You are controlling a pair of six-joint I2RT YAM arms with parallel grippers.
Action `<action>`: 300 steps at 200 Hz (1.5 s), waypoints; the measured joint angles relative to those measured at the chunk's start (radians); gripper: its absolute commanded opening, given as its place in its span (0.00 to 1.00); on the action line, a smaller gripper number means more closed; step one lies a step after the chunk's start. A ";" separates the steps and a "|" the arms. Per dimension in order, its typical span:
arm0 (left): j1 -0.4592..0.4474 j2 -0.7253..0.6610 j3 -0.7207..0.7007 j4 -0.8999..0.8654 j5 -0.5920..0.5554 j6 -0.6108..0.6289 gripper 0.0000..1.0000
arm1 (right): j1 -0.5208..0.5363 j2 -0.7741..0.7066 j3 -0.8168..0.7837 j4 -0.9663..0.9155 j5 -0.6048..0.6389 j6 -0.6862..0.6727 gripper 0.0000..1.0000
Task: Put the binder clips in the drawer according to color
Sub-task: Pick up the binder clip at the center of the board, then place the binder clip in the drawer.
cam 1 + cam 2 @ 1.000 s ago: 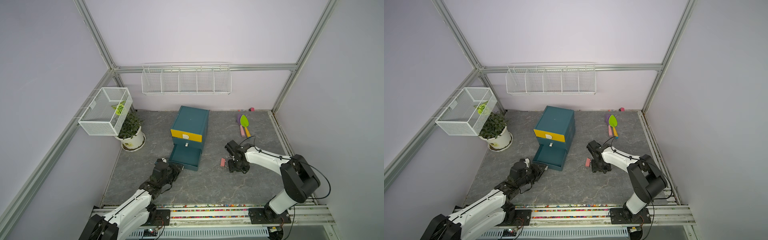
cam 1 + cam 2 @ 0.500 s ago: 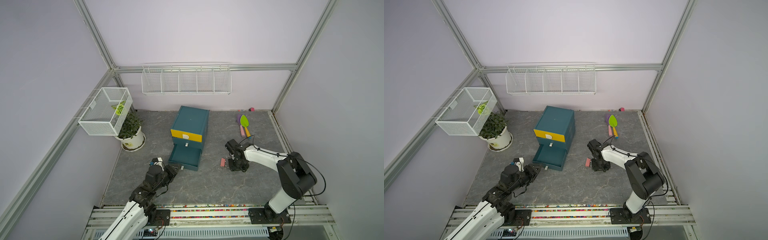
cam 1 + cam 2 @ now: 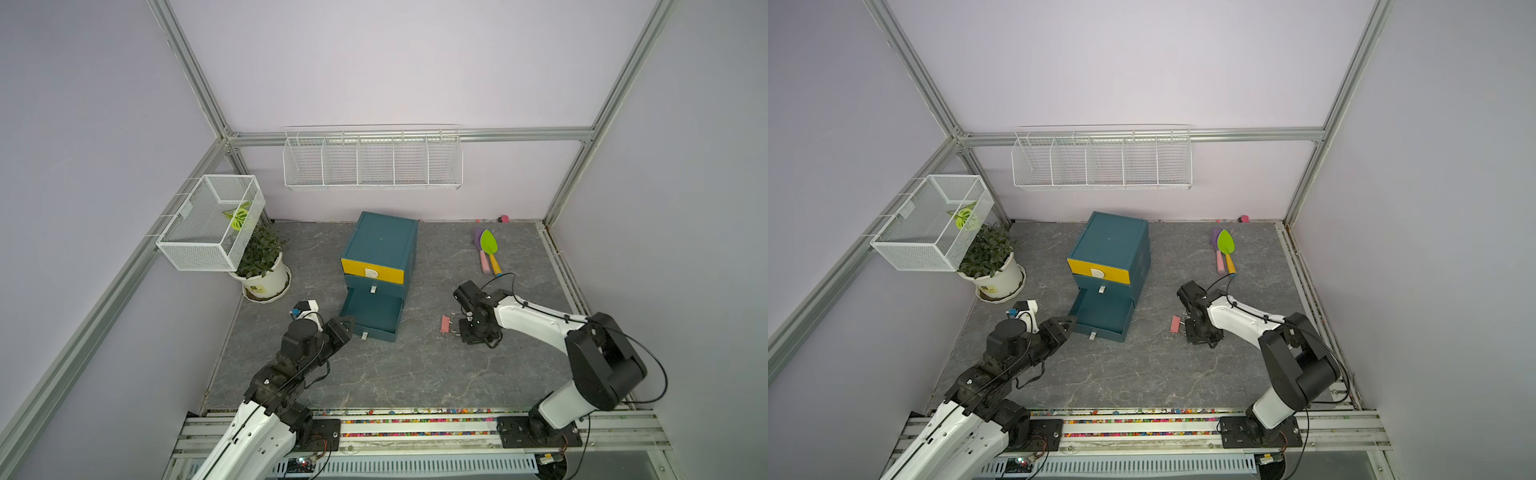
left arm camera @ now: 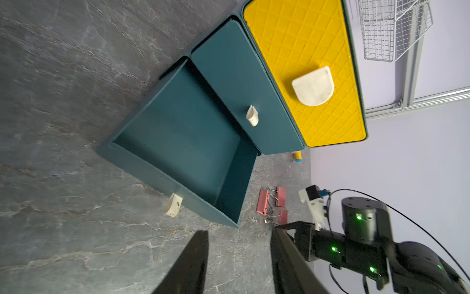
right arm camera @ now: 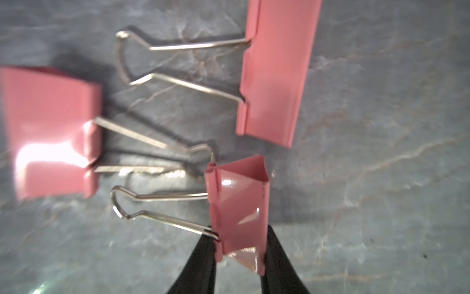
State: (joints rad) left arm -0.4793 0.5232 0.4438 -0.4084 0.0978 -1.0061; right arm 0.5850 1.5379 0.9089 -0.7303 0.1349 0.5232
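Right claw (image 5: 240,244) being closed on a short pink metal binder clip (image 5: 239,203) with silver wire handles.

The clip's body is being pinched between the black fingers (image 5: 201,262) at the grey marbled worktop (image 5: 381,178), where a long pink binder clip (image 5: 274,71) and another short pink binder clip (image 5: 50,132) are lying just beside it, to one side of the dark-teal three-drawer cabinet (image 3: 380,245). The cabinet's bottom teal drawer (image 4: 183,142) is being shown pulled out, while the yellow top drawer front (image 4: 305,63) and the teal middle drawer front (image 4: 241,84) are being shown shut. The left claw (image 4: 239,254) is being held spread, near the front of the pulled-out drawer.
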 measured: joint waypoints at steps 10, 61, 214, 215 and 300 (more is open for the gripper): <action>0.000 0.001 0.001 -0.013 -0.011 0.012 0.46 | 0.043 -0.046 0.004 -0.005 0.012 0.008 0.25; 0.059 0.089 0.089 -0.109 -0.035 0.088 0.46 | 0.307 -0.029 0.230 0.006 0.027 0.047 0.26; 0.100 0.068 0.116 -0.159 -0.014 0.122 0.46 | 0.400 0.404 0.587 0.156 -0.008 0.205 0.50; 0.100 0.068 0.116 -0.159 -0.014 0.122 0.46 | 0.400 0.404 0.587 0.156 -0.008 0.206 0.51; 0.100 0.051 0.128 -0.169 -0.015 0.122 0.46 | 0.439 0.230 0.436 0.167 0.105 0.246 0.54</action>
State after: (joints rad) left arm -0.3794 0.5739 0.5720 -0.5777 0.0830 -0.8841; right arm 1.0237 1.7679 1.3453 -0.5632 0.2394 0.7696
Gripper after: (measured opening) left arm 0.459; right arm 0.540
